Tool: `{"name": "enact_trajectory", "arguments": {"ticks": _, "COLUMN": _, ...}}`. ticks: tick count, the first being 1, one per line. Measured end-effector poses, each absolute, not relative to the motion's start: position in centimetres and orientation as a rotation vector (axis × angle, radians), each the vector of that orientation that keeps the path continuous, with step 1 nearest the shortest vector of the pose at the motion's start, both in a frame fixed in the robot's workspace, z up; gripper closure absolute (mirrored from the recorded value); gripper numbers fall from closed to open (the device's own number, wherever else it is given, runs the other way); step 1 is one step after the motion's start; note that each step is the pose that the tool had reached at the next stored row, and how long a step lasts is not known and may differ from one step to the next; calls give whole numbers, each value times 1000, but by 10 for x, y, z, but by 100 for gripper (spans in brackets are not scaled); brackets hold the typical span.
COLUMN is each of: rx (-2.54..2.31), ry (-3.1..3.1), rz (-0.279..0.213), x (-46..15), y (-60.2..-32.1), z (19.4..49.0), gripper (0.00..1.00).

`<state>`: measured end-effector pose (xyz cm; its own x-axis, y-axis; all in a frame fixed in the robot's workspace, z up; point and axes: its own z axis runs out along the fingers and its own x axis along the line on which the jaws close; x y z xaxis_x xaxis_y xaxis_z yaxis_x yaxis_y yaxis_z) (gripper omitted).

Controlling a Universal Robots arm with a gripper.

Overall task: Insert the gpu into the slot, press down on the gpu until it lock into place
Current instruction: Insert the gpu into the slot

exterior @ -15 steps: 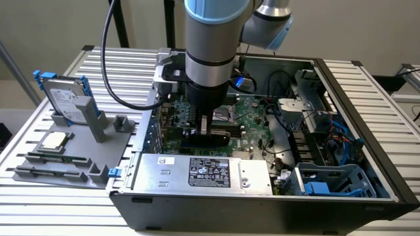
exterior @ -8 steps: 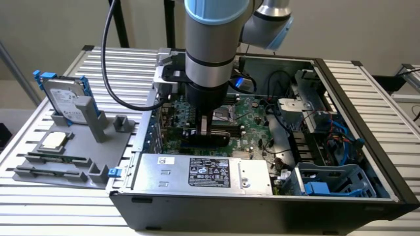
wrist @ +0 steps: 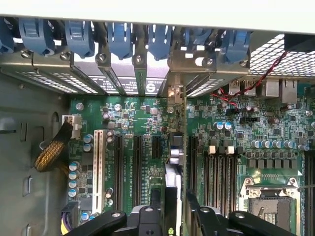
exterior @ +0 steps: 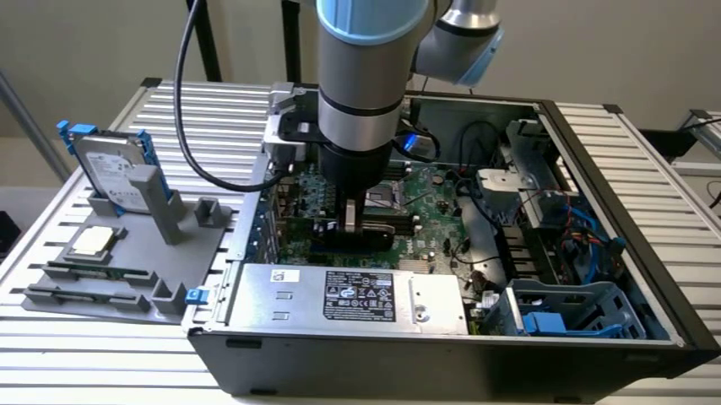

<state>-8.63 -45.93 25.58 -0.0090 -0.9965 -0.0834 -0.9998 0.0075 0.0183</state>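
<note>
The gpu (wrist: 175,152) stands on edge on the green motherboard, seen edge-on as a thin dark card. It runs from the rear bracket of the case toward my gripper (wrist: 173,199). In the exterior view the gpu (exterior: 355,242) is a black block under my gripper (exterior: 355,221), which straddles its upper edge from straight above. The slot is hidden beneath the card.
Black expansion slots and a white one (wrist: 98,167) lie on one side of the card. The memory slots (wrist: 216,172) and cpu socket (wrist: 268,201) lie on the other. The silver power supply (exterior: 349,295) sits close in front. A hard drive (exterior: 113,169) stands outside the case (exterior: 451,371).
</note>
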Motion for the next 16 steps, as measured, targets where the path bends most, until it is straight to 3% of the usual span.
{"name": "enact_trajectory", "arguments": {"ticks": 1, "rx": -2179, "ry": 2196, "rz": 111, "x": -86, "y": -459, "z": 256, "gripper": 66}}
{"name": "enact_trajectory", "arguments": {"ticks": 11, "rx": -2181, "ry": 2199, "rz": 117, "x": -86, "y": -459, "z": 290, "gripper": 66}}
{"name": "enact_trajectory", "arguments": {"ticks": 13, "rx": -2181, "ry": 2200, "rz": 118, "x": -86, "y": -459, "z": 295, "gripper": 68}}
{"name": "enact_trajectory", "arguments": {"ticks": 16, "rx": -2182, "ry": 2200, "rz": 119, "x": -86, "y": -459, "z": 295, "gripper": 81}}
